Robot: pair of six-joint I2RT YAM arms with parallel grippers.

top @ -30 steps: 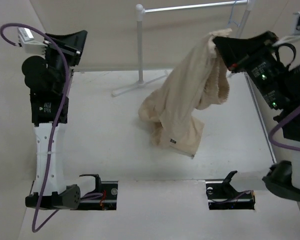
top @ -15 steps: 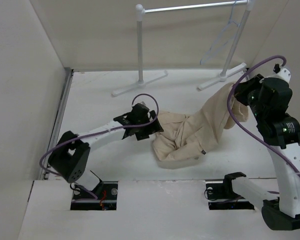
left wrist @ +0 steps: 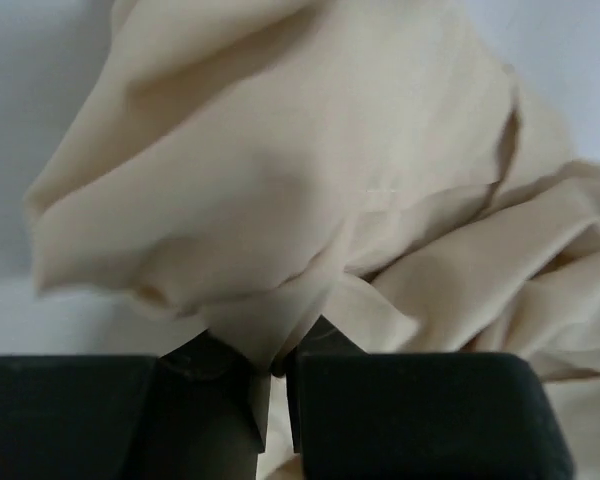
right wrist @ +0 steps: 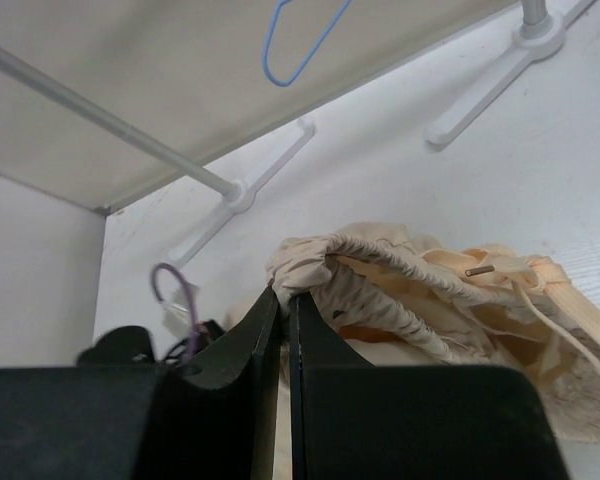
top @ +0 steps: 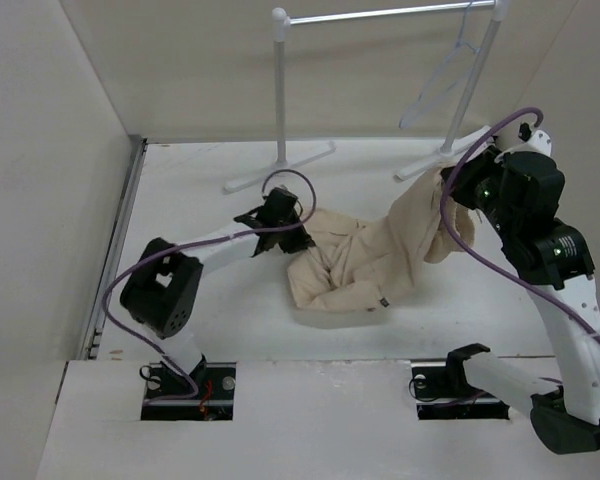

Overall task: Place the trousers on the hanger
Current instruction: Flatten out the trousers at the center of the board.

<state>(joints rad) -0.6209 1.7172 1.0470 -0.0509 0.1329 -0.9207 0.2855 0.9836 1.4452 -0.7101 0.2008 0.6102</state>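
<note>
The beige trousers (top: 365,262) lie crumpled mid-table, one end raised to the right. My right gripper (top: 448,186) is shut on the gathered waistband (right wrist: 325,268) and holds it above the table; the drawstring (right wrist: 525,290) hangs beside it. My left gripper (top: 302,237) is shut on a fold of the trousers (left wrist: 280,340) at their left end, low over the table. The thin pale hanger (top: 442,75) hangs by its hook from the rack rail at the back right; it also shows in the right wrist view (right wrist: 300,45).
A white-poled garment rack (top: 279,90) with a metal rail stands at the back, its feet (top: 277,166) spread on the table. Walls close the left side and the back. Two recessed arm mounts (top: 190,385) sit at the near edge.
My left gripper has moved down and right to the trousers' left end. My right gripper has lowered the waistband. More of the cloth lies on the table.
</note>
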